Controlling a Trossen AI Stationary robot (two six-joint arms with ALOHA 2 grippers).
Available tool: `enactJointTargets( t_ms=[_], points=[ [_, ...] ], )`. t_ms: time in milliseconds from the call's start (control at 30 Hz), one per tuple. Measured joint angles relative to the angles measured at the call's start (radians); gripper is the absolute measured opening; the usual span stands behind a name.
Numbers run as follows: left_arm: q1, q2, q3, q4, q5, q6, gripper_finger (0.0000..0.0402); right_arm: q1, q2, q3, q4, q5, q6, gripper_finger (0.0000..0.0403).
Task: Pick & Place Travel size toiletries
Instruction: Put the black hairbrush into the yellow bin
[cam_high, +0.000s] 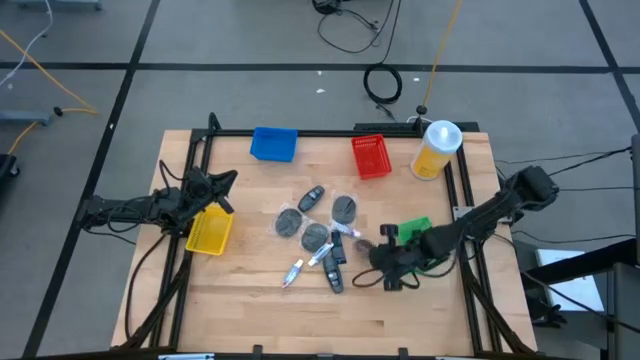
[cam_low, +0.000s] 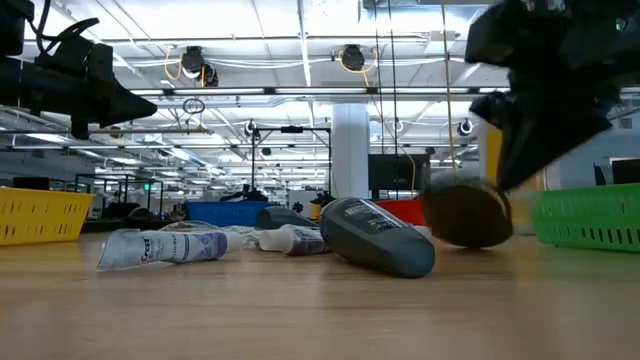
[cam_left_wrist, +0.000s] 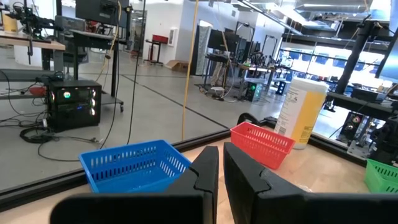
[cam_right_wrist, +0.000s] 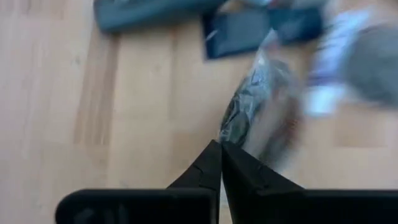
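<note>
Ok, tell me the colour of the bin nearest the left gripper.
Yellow bin, beside the left gripper; clearest in the high view.

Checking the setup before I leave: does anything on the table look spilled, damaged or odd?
Nothing stands out. The toiletries lie loose mid-table, unsorted but intact. The yellow canister stands upright, and the four bins sit upright. The right pincer is shut on a clear-wrapped disc.

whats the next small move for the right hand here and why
Probably open and take a fresh grip. The right hand is shut low over the table with the edge of a clear-wrapped toiletry pinched at its tips, beside the green bin. The left hand waits shut near the yellow bin.
</note>
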Motion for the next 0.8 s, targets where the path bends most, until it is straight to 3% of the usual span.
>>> enactJointTargets(
  t_ms=[267,433,633,800],
  points=[
    [0.0,0.0,0.0,0.0,0.0,0.0,0.0024,-0.002,0.068,0.0,0.03,-0.076,0.096,0.0019],
    [0.0,0.0,0.0,0.0,0.0,0.0,0.0024,-0.023,0.059,0.0,0.083,-0.107,0.174,0.0086],
    [0.0,0.0,0.0,0.0,0.0,0.0,0.0024,-0.136,0.028,0.0,0.088,-0.178,0.272,0.0179],
    [0.0,0.0,0.0,0.0,0.0,0.0,0.0024,-0.252,0.026,0.0,-0.009,-0.18,0.374,0.0204]
  ],
)
